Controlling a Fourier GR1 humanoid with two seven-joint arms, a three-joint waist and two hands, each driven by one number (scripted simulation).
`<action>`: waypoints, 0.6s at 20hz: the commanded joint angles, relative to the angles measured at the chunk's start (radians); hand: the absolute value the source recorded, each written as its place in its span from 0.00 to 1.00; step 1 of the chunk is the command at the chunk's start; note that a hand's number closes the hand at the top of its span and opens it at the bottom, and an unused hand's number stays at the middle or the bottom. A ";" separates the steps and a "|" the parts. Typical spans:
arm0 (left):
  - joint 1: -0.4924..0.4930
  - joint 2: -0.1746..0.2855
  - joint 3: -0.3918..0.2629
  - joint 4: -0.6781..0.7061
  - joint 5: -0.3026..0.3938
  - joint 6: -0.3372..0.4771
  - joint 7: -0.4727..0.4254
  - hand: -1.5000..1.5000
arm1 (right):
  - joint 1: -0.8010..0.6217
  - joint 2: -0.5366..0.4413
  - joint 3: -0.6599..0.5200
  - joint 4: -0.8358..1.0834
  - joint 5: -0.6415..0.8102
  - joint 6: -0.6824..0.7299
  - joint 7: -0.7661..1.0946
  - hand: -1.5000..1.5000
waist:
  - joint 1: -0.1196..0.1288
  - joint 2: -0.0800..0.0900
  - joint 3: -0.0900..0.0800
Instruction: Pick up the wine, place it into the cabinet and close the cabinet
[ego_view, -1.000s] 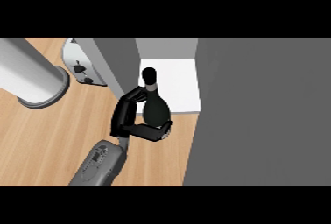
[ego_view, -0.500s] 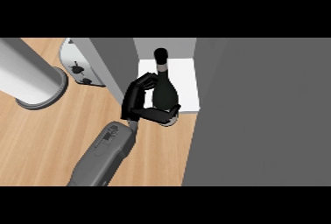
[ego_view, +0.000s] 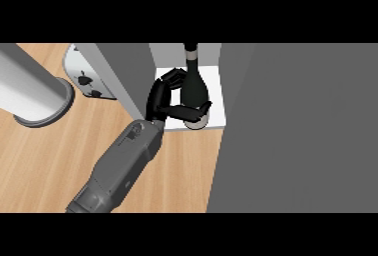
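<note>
One dark glass wine bottle (ego_view: 193, 85), clamped in the curled fingers of my black left hand (ego_view: 161, 97), neck pointing inward above the white cabinet floor (ego_view: 212, 80): I judge it best set base-flat, clear of the grey side wall (ego_view: 129, 75), before I let go.

Views: one, head view
Position: at the robot's head, above the near side of the wooden counter (ego_view: 44, 165)
Facing: steeply downward and slightly forward; far side of the scene at frame top, robot's own side at frame bottom; not mirrored
Nearness: close; the left forearm (ego_view: 122, 167) enters from the lower edge, left of centre, and runs up to mid-frame; the left hand (ego_view: 161, 97), curled round the wine bottle (ego_view: 193, 85), sits just above centre
Coverage: counter across the left half, white cabinet shelf (ego_view: 214, 90) at top centre, grey cabinet door (ego_view: 295, 125) filling the right side, grey cylinder (ego_view: 29, 85) cut by the left edge
</note>
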 joint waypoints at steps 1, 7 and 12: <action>-0.064 0.000 -0.043 0.075 0.014 0.046 0.023 1.00 | 0.099 -0.021 0.036 -0.193 -0.033 0.013 0.021 0.00 | -0.008 -0.004 0.001; -0.143 0.000 -0.025 0.262 0.036 0.069 -0.012 1.00 | 0.094 -0.031 0.022 -0.162 -0.072 0.043 -0.007 0.00 | -0.027 0.008 0.001; -0.209 0.000 0.057 0.334 0.107 0.064 -0.010 1.00 | 0.123 -0.038 0.027 -0.145 -0.073 0.057 -0.040 0.00 | -0.049 0.013 0.001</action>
